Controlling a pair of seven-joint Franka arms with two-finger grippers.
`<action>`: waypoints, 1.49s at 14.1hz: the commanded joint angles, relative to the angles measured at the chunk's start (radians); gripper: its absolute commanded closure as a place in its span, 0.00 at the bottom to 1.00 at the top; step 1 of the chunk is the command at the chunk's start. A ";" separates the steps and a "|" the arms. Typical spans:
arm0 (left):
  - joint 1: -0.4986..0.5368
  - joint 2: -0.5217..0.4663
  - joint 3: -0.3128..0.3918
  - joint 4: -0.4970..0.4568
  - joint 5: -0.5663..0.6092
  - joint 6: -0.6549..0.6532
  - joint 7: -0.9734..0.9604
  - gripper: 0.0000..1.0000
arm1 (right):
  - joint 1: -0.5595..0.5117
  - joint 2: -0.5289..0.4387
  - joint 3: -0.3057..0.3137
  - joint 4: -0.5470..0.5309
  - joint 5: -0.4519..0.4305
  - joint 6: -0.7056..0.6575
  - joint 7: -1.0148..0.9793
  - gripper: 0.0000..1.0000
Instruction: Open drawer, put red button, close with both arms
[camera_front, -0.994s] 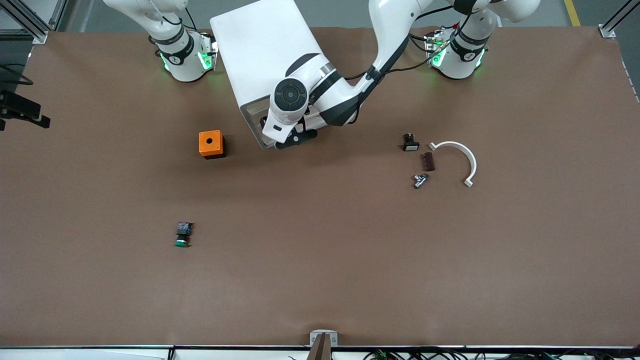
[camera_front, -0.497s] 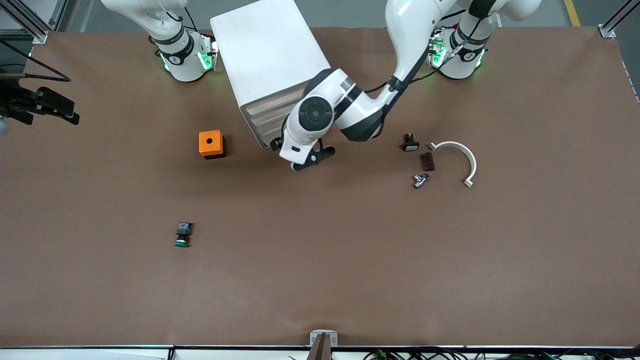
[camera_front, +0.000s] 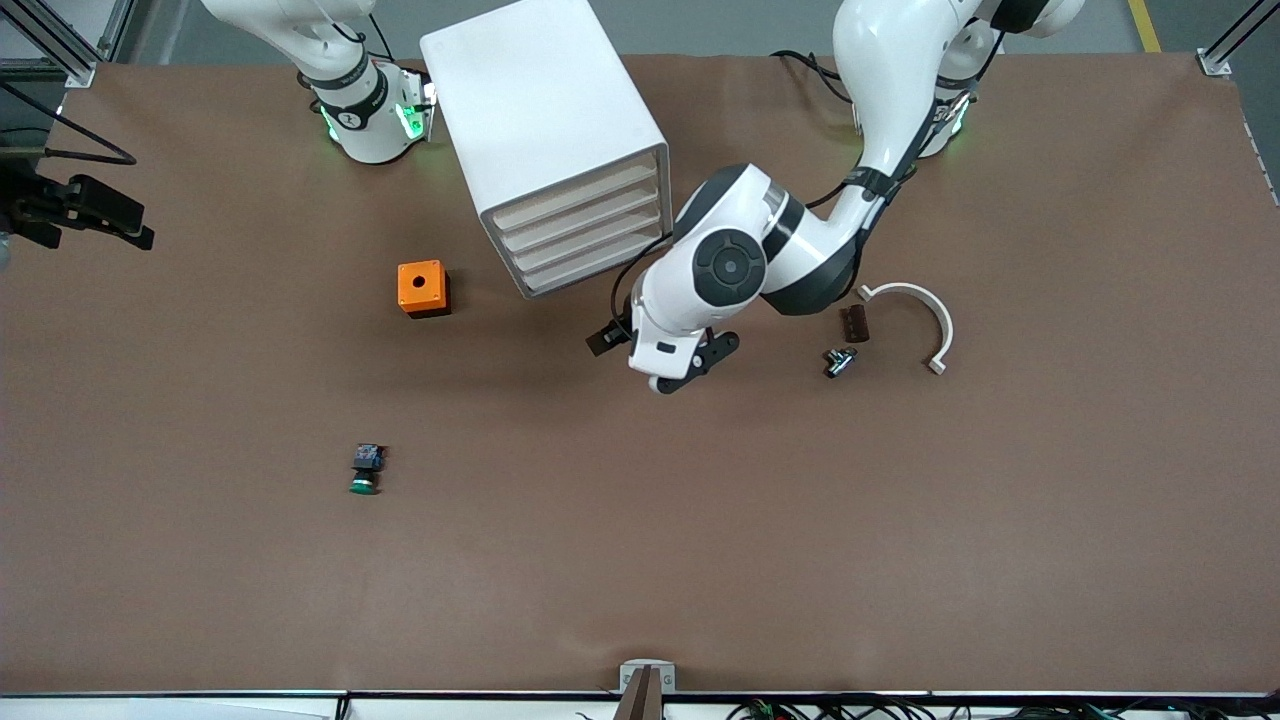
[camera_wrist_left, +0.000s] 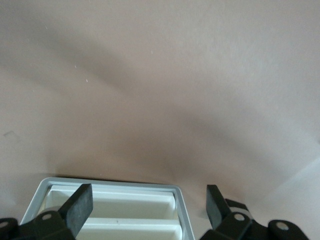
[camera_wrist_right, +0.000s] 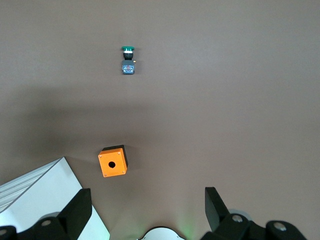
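The white drawer cabinet (camera_front: 545, 120) stands between the arms' bases, and all its drawer fronts (camera_front: 590, 235) sit flush. No red button shows in any view. My left gripper (camera_front: 660, 365) hangs open and empty over bare table just in front of the cabinet's corner. In the left wrist view, its fingers (camera_wrist_left: 80, 205) frame that cabinet corner (camera_wrist_left: 112, 187). My right gripper (camera_wrist_right: 147, 205) waits high above the table, open and empty. It looks down on the orange box (camera_wrist_right: 113, 161) and the green-capped button (camera_wrist_right: 128, 59).
The orange box with a hole (camera_front: 422, 288) sits beside the cabinet, toward the right arm's end. The green button (camera_front: 365, 470) lies nearer the front camera. A white curved piece (camera_front: 925, 310), a brown block (camera_front: 853, 322) and a metal fitting (camera_front: 840, 361) lie under the left arm's elbow.
My left arm has drawn away from the cabinet front toward the front camera, uncovering the shut drawers. Its elbow now covers a small black part beside the white curved piece.
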 joint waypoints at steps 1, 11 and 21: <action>0.028 -0.031 -0.002 -0.019 -0.003 -0.008 -0.010 0.00 | -0.012 -0.029 0.004 -0.040 -0.015 0.008 0.012 0.00; 0.120 -0.083 -0.005 -0.019 0.016 -0.014 0.019 0.00 | -0.043 -0.021 0.001 -0.029 -0.032 0.005 0.012 0.00; 0.367 -0.343 -0.003 -0.028 0.161 -0.580 0.568 0.00 | -0.084 -0.014 0.004 -0.009 -0.006 0.060 0.015 0.00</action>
